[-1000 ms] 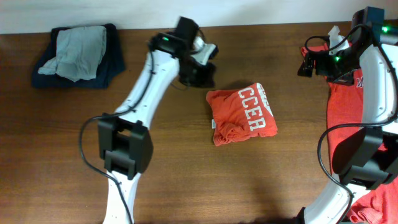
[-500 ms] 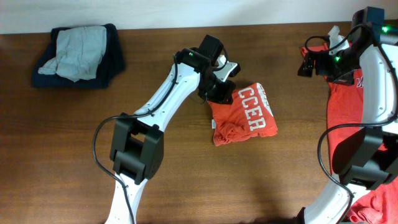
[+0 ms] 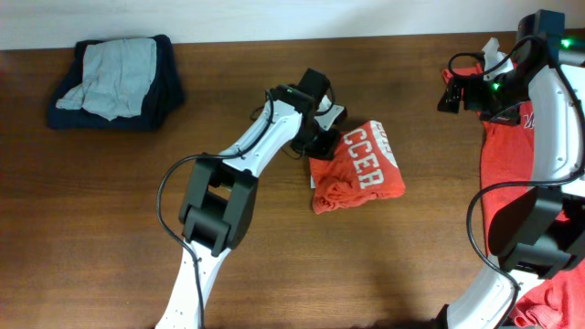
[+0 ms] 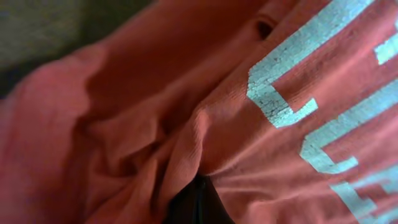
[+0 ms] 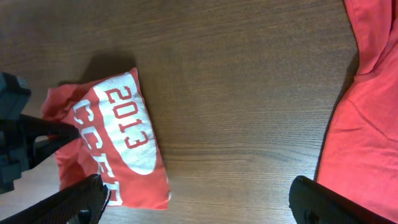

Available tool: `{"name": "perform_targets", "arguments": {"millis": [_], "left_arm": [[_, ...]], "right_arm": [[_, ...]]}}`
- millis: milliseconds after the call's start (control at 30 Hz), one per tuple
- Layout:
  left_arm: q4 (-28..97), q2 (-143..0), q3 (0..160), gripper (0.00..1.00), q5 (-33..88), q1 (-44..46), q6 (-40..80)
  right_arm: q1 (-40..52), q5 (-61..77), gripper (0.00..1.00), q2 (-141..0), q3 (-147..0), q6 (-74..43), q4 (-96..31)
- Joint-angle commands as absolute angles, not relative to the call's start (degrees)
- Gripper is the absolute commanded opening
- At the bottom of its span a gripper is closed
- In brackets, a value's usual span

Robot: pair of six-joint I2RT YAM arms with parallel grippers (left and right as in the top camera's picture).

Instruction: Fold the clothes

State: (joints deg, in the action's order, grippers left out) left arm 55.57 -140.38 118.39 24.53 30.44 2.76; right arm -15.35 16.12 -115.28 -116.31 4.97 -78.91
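Centre of the overhead frame: folded orange-red T-shirt (image 3: 356, 170) lies on the wooden table (image 3: 274, 265), white lettering "CCER" up. Left gripper (image 3: 323, 139) sits against the shirt's upper-left edge; my left wrist view is filled with wrinkled red fabric and lettering, one dark finger (image 4: 196, 202) at bottom centre, and the jaws are shut, but I cannot tell whether they pinch cloth. Right gripper (image 5: 196, 190) hovers at upper right, fingers (image 5: 68, 202) spread wide, holding nothing. More red shirts (image 3: 505, 155) lie unfolded along the right edge. Dark blue and grey garments (image 3: 114, 78) piled upper left of the overhead frame
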Motion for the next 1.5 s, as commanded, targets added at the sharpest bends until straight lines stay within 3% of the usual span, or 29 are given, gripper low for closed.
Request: {"name": "perform_targets", "arguments": {"millis": [0, 467, 767, 1467], "left_arm": [[53.10, -141.23, 118.15, 0.01, 12.60, 30.28, 1.63], [63.83, -138.17, 131.22, 0.00, 13.74, 30.24, -2.24], [74.52, -139.28, 131.28, 0.00, 36.80, 29.89, -7.42], [81.49, -151.33, 131.28, 0.00, 37.76, 29.85, -7.44]], "right_arm": [[-15.46, 15.84, 0.99, -114.08, -117.27, 5.54, -79.09], [-15.46, 15.84, 0.99, -114.08, -117.27, 5.54, -79.09], [-15.46, 15.84, 0.99, -114.08, -117.27, 5.54, -79.09], [-15.46, 15.84, 0.99, -114.08, -117.27, 5.54, -79.09]]}}
